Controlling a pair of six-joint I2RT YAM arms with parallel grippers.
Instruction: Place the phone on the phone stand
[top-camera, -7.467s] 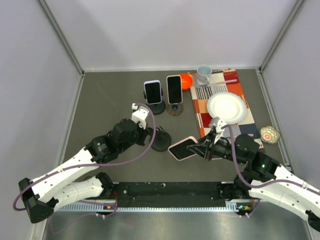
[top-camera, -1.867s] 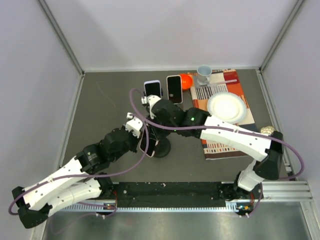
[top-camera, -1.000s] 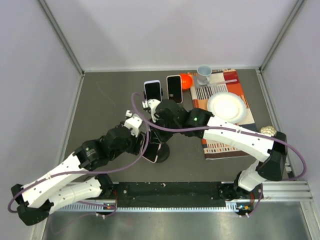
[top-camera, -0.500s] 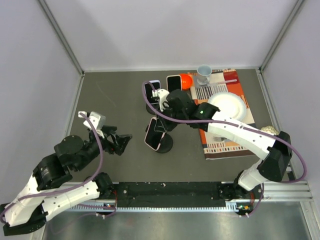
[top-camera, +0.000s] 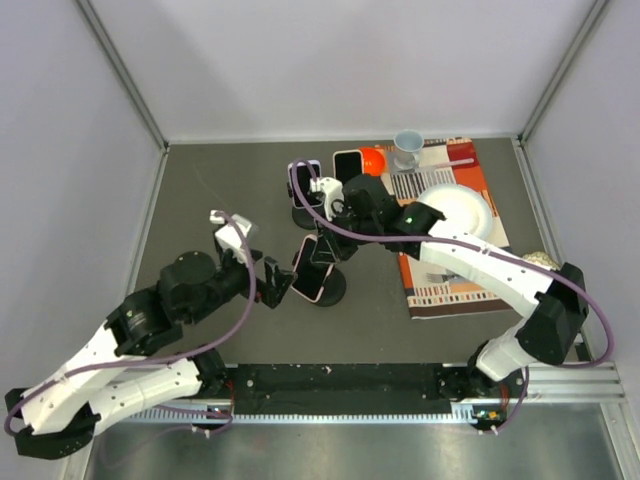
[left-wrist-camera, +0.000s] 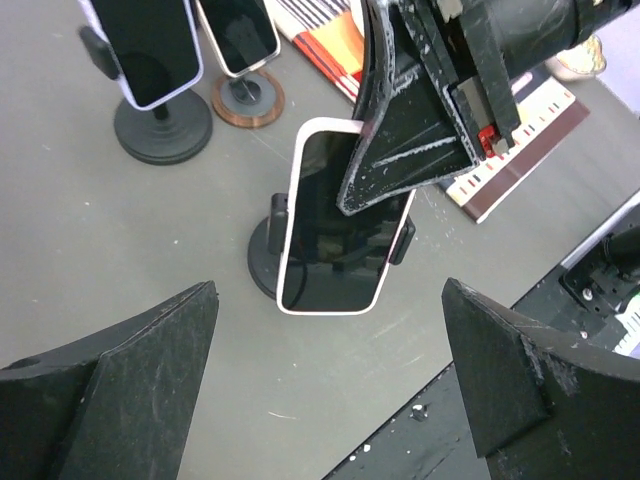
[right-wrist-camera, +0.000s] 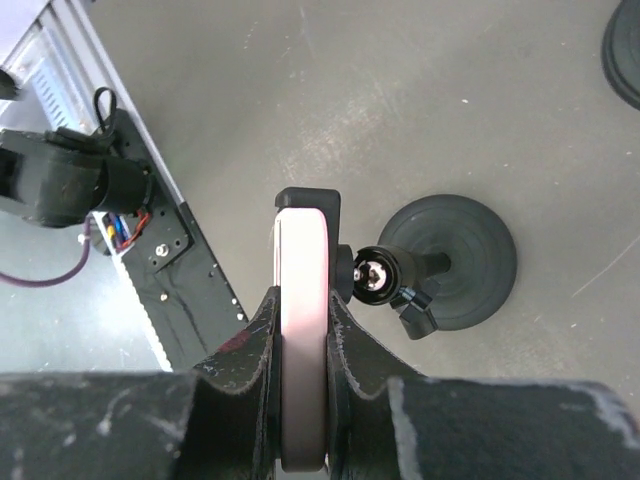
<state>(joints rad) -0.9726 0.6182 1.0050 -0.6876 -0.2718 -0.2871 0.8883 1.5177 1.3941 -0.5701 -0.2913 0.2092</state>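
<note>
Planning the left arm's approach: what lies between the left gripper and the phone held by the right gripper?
Only bare table separates the left gripper from the phone; the left wrist view shows it.

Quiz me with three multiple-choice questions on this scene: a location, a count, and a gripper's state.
1. The white plate rests: A on the patterned cloth; B on bare table; C on a stand.
2. Phones in view: A two; B three; C four.
3. The left gripper is: A shut on a phone; B open; C shut on a stand.
Answers: 1 A, cloth shows around it. 2 B, left back phone, right back phone, near phone. 3 B, its fingers are spread, touching nothing.
</note>
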